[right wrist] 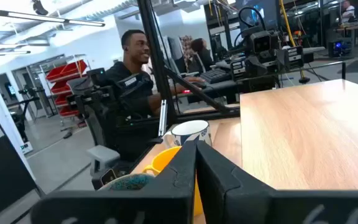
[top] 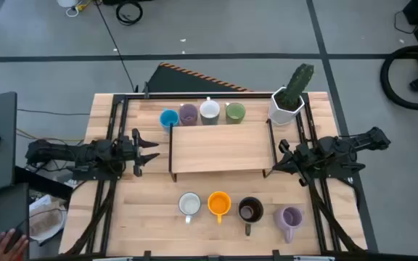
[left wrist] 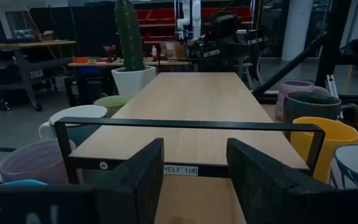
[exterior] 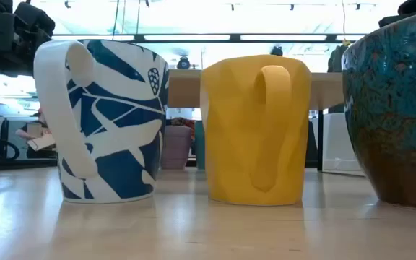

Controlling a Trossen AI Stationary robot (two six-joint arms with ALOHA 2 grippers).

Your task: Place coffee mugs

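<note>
Four coffee mugs stand in a row behind a low wooden shelf: blue, lavender, white and green. Another row stands on the table near its front edge: white with a blue pattern, orange, dark and lavender. My left gripper is open, level, just off the shelf's left end. My right gripper is shut and lies close to the shelf's right end. Neither holds anything.
A white faceted pot with a green cactus stands at the shelf's far right corner. Black frame rails run along both sides of the table. A person sits beyond the table's left side, a hand showing at the near left.
</note>
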